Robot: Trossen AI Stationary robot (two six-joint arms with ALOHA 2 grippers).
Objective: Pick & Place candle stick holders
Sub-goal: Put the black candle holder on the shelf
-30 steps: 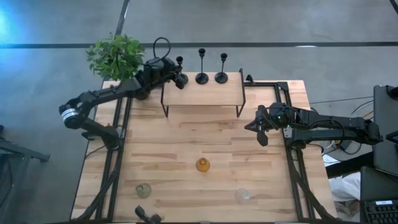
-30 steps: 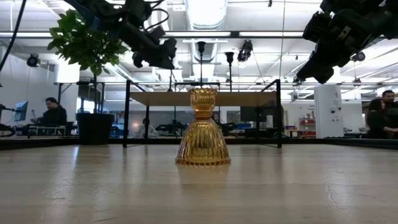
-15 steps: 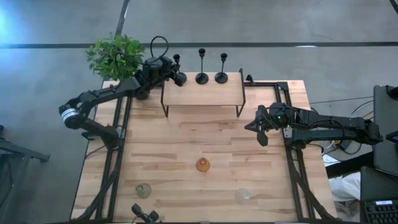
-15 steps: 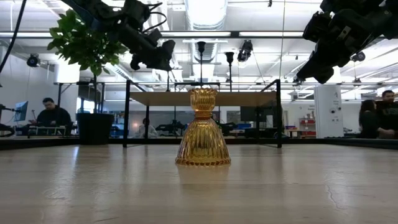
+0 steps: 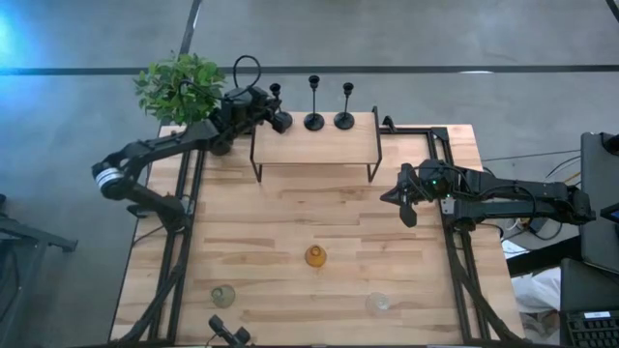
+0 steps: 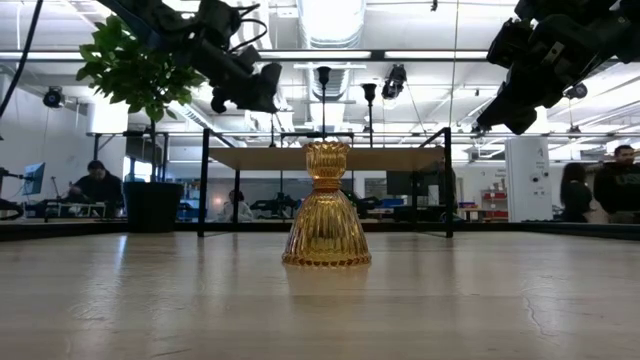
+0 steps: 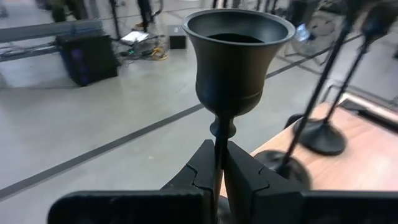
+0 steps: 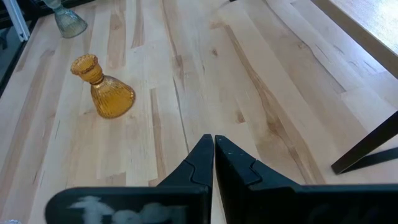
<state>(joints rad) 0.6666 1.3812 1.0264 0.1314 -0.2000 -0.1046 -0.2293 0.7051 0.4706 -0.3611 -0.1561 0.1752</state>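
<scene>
Table [image 5: 290,217] of pale wood planks, workshop room behind.

amber glass vase [image 5: 315,256] upright mid-table, toward the near edge | greenish vase [image 5: 223,296] by the near-left corner | clear vase [image 5: 377,304] near the near edge, right of centre | wooden shelf riser [image 5: 314,143] at the far edge | potted plant [image 5: 180,85] at the far-left corner
</scene>
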